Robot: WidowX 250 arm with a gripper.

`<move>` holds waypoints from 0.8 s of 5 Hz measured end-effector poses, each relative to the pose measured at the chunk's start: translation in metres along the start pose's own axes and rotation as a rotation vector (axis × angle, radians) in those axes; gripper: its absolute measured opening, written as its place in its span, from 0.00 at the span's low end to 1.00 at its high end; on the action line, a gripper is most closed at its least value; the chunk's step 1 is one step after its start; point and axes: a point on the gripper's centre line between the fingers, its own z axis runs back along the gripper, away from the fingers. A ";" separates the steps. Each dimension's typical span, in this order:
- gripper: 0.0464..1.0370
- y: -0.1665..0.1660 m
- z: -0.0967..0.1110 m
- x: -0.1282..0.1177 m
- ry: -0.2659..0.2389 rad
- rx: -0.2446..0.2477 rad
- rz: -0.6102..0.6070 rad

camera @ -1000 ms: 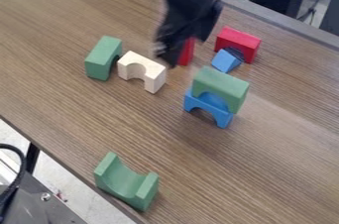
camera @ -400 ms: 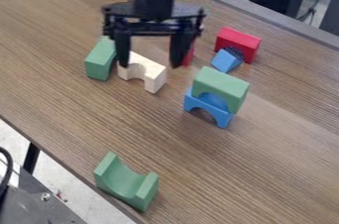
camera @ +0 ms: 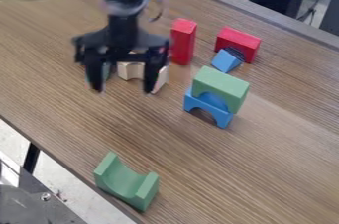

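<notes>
"Which way does it point?"

"The cream wooden arch block [camera: 129,71] slants lengthwise from upper left to lower right on the brown surface [camera: 225,168], behind my black hand [camera: 122,89], spread and released."

"Others?"

"Two red wooden blocks [camera: 183,44], two blue [camera: 203,105], three green [camera: 126,182]. My hand hides one green mostly and the cream partly."

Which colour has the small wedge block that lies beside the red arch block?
Blue; the wedge block shows best in the camera view.
</notes>
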 end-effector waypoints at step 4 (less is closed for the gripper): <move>0.96 0.009 -0.052 0.004 -0.237 -0.033 0.344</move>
